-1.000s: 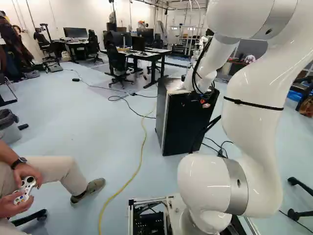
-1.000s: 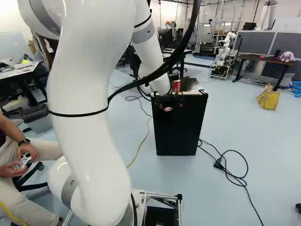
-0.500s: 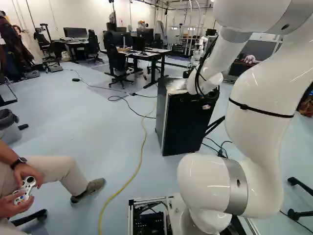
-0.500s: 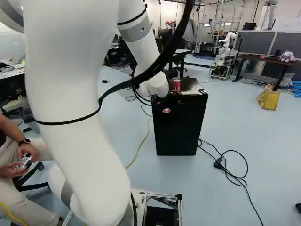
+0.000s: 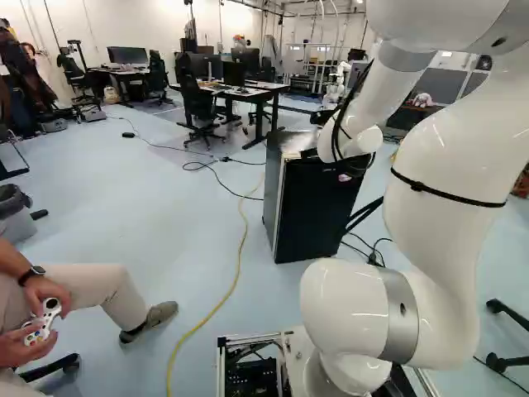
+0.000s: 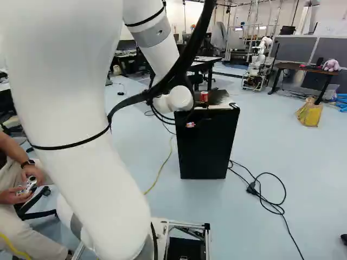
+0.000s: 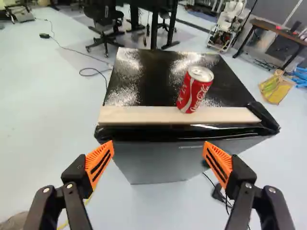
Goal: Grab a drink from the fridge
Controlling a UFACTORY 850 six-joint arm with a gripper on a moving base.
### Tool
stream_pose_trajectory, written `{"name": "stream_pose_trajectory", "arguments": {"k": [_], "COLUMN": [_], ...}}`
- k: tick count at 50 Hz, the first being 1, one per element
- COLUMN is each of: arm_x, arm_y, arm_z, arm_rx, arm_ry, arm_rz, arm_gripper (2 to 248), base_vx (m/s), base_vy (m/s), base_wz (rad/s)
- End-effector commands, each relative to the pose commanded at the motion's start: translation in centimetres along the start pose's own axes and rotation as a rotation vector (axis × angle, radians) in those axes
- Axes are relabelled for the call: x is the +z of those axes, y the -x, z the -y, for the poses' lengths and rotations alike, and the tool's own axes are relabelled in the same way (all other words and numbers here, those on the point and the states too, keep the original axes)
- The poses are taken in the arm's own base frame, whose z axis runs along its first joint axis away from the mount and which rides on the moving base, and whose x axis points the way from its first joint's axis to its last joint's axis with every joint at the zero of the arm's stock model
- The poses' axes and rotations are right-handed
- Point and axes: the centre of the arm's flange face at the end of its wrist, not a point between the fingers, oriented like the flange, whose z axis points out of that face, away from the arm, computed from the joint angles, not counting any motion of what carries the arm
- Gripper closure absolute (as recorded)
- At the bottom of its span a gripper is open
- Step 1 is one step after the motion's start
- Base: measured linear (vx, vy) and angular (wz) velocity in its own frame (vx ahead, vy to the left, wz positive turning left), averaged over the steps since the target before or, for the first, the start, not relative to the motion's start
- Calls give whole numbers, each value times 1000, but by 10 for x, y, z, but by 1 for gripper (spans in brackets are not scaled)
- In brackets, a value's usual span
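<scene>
Fingers (image 7: pixel 100 165) wide apart, nothing between them. Red can (image 7: pixel 192 93) upright on fridge (image 6: pixel 206 149) top, near side, right of middle. Vs earlier: arm (image 6: pixel 70 146) raised; can and fridge unmoved.

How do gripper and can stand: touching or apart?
Apart. Wrist view: the gripper is open, short of the can, with the fridge's front edge showing between them.
</scene>
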Motion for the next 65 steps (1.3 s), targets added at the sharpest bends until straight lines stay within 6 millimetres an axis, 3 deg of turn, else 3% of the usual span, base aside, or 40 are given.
{"name": "stream_pose_trajectory", "arguments": {"k": [29,65], "arm_x": [10,75], "arm_y": [-20,-16], "arm_z": [-6,-35], "arm_rx": [72,241], "arm_ry": [21,129], "arm_rz": [-174,-244], "arm_gripper": [3,3], "base_vx": [0,0], "base_vy": [0,0], "base_wz": [0,0]}}
